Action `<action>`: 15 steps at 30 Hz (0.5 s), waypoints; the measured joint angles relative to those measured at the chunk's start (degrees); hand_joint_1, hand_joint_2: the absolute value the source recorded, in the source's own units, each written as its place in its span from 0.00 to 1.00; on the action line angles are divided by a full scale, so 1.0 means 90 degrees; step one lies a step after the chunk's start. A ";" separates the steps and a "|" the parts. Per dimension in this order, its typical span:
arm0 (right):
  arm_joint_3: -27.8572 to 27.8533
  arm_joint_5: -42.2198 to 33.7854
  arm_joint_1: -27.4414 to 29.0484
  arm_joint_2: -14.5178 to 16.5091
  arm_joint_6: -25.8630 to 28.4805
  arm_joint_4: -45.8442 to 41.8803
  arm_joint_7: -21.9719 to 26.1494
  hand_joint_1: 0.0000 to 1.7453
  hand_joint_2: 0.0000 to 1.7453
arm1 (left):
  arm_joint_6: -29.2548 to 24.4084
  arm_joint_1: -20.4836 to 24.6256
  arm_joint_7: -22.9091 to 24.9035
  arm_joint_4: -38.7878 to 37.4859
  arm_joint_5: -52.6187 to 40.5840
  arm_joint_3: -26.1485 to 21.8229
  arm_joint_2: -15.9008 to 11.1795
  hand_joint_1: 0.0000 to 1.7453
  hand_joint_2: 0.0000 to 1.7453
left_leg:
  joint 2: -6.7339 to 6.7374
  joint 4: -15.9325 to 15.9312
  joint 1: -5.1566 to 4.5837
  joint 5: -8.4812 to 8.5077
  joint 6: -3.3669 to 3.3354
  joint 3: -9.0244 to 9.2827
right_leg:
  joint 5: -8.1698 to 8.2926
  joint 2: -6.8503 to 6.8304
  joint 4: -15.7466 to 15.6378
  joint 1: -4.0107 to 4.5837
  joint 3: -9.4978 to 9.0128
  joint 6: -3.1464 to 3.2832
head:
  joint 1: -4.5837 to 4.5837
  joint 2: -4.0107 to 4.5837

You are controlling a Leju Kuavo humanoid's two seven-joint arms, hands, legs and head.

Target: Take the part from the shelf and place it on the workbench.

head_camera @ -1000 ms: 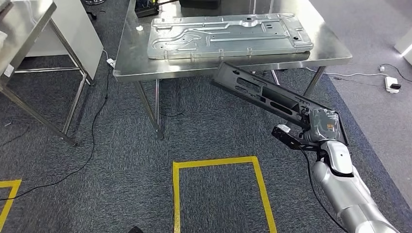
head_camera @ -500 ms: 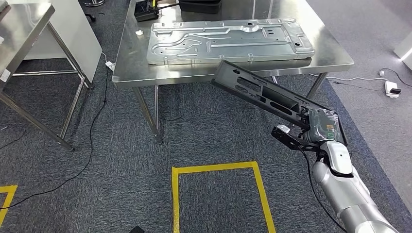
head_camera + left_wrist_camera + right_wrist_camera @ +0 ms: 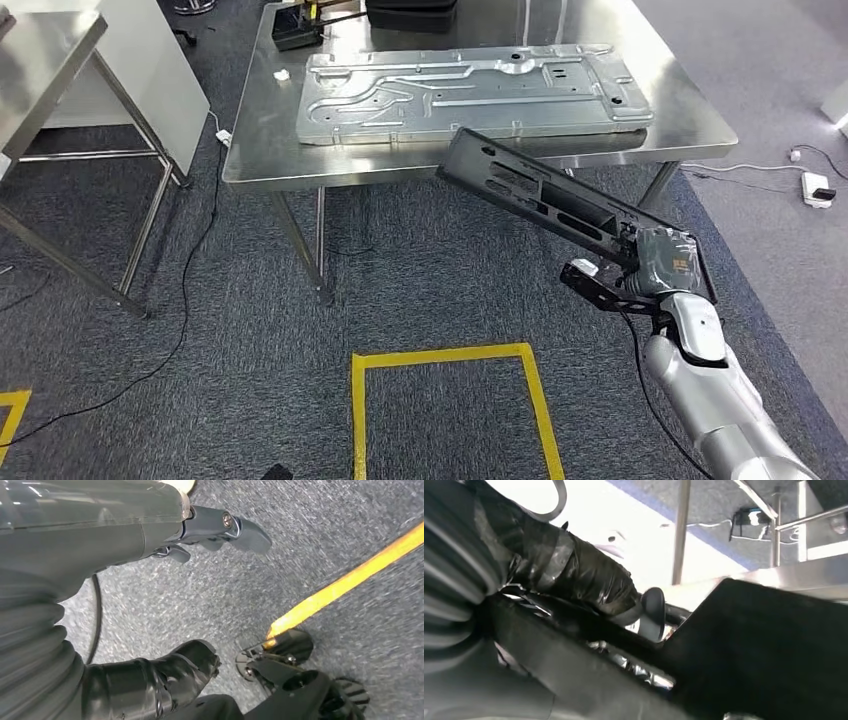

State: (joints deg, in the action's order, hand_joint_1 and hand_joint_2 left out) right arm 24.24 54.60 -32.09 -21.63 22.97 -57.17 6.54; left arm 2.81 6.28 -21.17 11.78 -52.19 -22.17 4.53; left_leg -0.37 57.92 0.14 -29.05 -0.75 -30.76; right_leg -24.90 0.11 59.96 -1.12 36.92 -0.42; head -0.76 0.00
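**Long black part held out toward the steel workbench**

On the grey carpet closest to the robot, a rectangle of yellow floor tape is lying open toward the bottom of the head view. In the left wrist view, the left hand is hanging above this carpet with its thumb and darker fingers apart, and it is holding nothing.

To the right, the silver right arm is reaching forward. The right hand is gripping the near end of the long black perforated plastic part; in the right wrist view its taped fingers are wrapping over the edge of this part. The part is tilting up and away from the hand, and its far end is overlapping the front edge of the shiny stainless steel workbench in the head view. I cannot tell if it is touching the edge.

On the workbench, a large silver stamped metal panel is lying flat. Behind it, at the far edge, a black case and a small black device are standing. At the left, another steel table is standing beside a white cabinet.
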 joint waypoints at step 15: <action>-0.0013 -0.0083 0.0049 0.0013 0.0004 -0.0046 -0.0023 1.00 1.00 | 0.0002 -0.0014 -0.0028 0.0000 -0.0018 -0.0002 -0.0028 0.00 1.00 | 0.0009 0.0041 -0.0060 0.0534 -0.0176 -0.0514 | -0.0444 0.0026 -0.0132 0.0048 -0.0575 0.0029 | 0.0001 0.0000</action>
State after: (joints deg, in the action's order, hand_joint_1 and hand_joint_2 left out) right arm 24.12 53.86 -31.65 -21.52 23.00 -57.59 6.33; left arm 2.84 6.16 -21.43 11.78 -52.36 -22.19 4.28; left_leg -0.29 58.29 -0.41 -24.25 -2.33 -35.38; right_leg -28.90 0.35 58.77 -0.70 31.74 -0.16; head -0.75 0.00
